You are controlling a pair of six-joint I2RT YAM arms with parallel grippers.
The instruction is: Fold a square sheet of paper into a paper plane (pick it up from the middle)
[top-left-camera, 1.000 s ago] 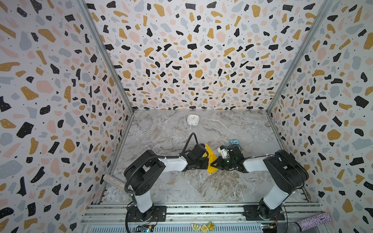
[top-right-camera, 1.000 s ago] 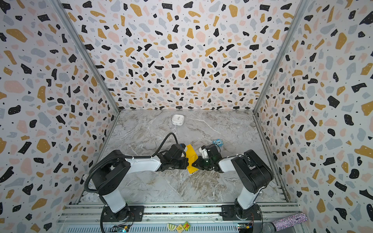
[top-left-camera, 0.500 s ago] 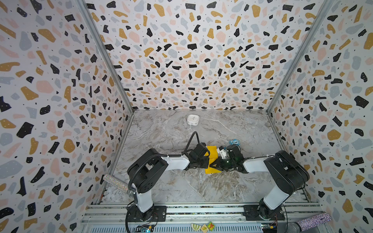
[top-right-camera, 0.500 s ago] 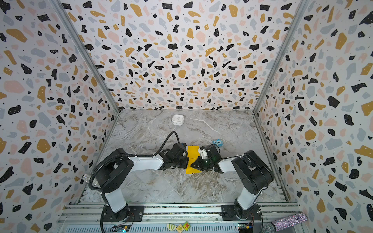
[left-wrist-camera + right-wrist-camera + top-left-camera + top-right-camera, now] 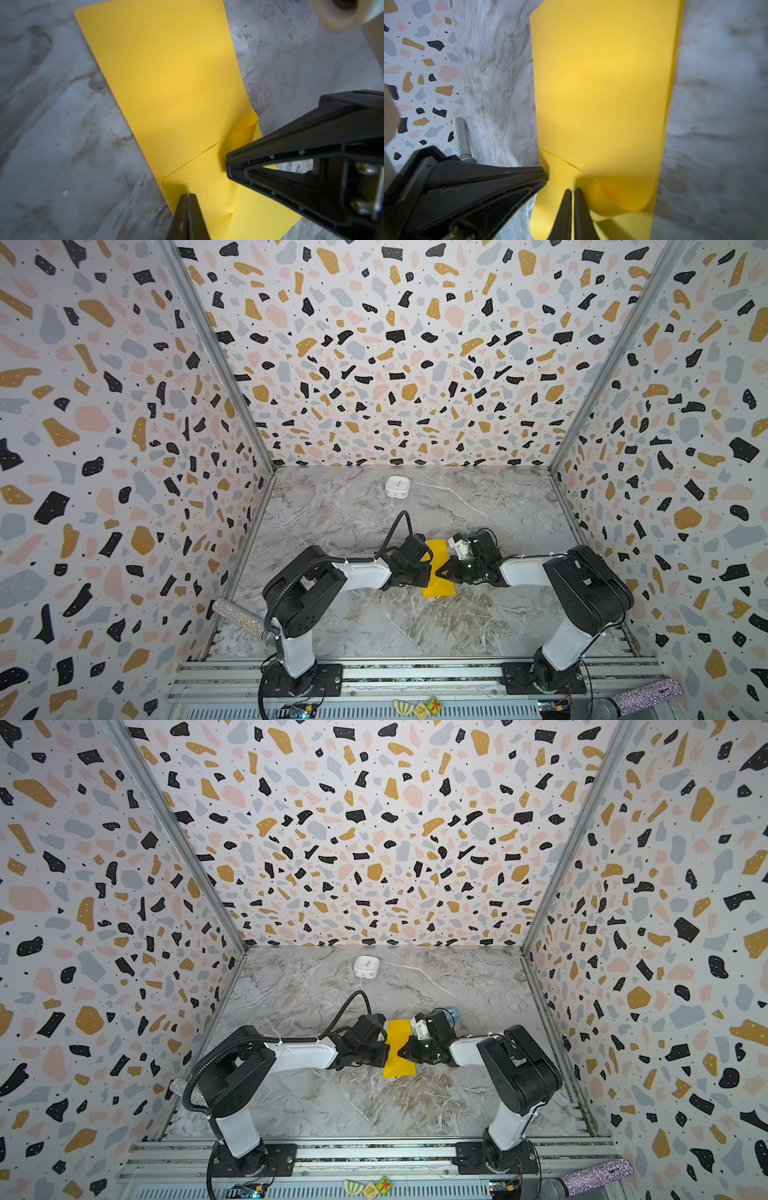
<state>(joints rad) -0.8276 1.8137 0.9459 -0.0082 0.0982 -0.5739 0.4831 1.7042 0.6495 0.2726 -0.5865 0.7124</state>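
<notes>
Insp. notes:

1. Paper (image 5: 437, 551): yellow, lies on the marble table (image 5: 374, 614) at mid-table, betw. the two arms. Doubled over into a long strip; not a plane yet. A slanting edge line crosses it near the pincers. The fold along one long side bulges up in a loose roll by the R pincer, not pressed flat (R wrist view (image 5: 602, 83), L wrist view (image 5: 176, 83)).
2. L pincer (image 5: 188, 197): fingers fully together, nothing seen betw. them; tips set down on the strip just inside its edge.
3. R pincer (image 5: 572, 192): fingers together as well, tips down on the paper just beside the roll. No paper visible in its nip.
4. Both pincers meet tip-to-tip over the strip in both top views: L (image 5: 386, 1052), R (image 5: 400, 1051).
5. White box (image 5: 397, 486) at the back wall, well apart from the paper.
</notes>
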